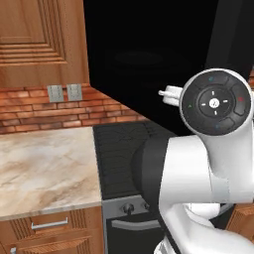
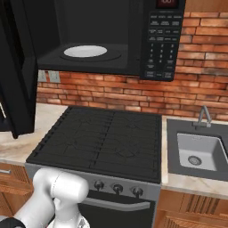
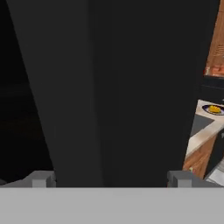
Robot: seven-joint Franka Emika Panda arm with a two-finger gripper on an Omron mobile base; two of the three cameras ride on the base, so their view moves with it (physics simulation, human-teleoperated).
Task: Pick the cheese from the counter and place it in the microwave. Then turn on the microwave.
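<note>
Hand view shows my gripper (image 3: 112,178) open and empty before the microwave (image 3: 109,87) door, cheese (image 3: 214,109) far at three o'clock; swinging over, I may hit the door.

Red brick wall (image 2: 196,89) behind a black stovetop (image 2: 102,138), steel sink (image 2: 198,151) and wooden cabinets (image 1: 34,39)

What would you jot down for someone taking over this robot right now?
Hand: open, empty, close against the microwave door.
Microwave: door swung open, turntable plate bare.
Cheese: far off on a dark plate on the counter.
Done: door opened.
Left: fetch cheese, place it inside, shut the door, press start on the button panel.
</note>
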